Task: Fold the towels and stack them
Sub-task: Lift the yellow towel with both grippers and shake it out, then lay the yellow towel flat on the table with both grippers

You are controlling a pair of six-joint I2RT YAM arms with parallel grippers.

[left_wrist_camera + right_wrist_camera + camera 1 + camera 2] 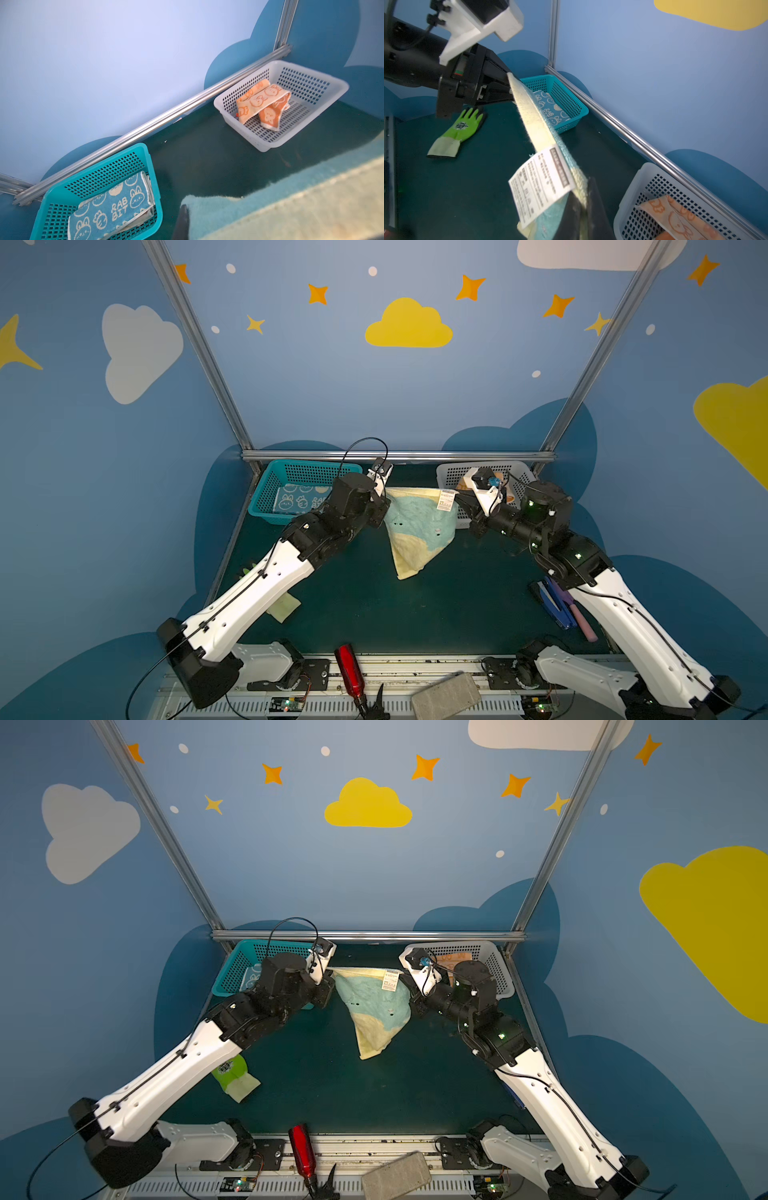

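Clamped on cloth, left claw [385, 492] and right claw [458, 499] each pinch a top corner of the pale yellow and light blue terry towel [415, 522], hung over the dark green bench [457, 605]. It looks soft, light and limp, so I judge the corners the best hold. Its taut top edge runs claw to claw; the rest tapers to a downward point.

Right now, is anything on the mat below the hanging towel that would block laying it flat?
Nothing visible. The mat under the towel is bare; the green glove lies apart on the left, the blue stapler on the right.
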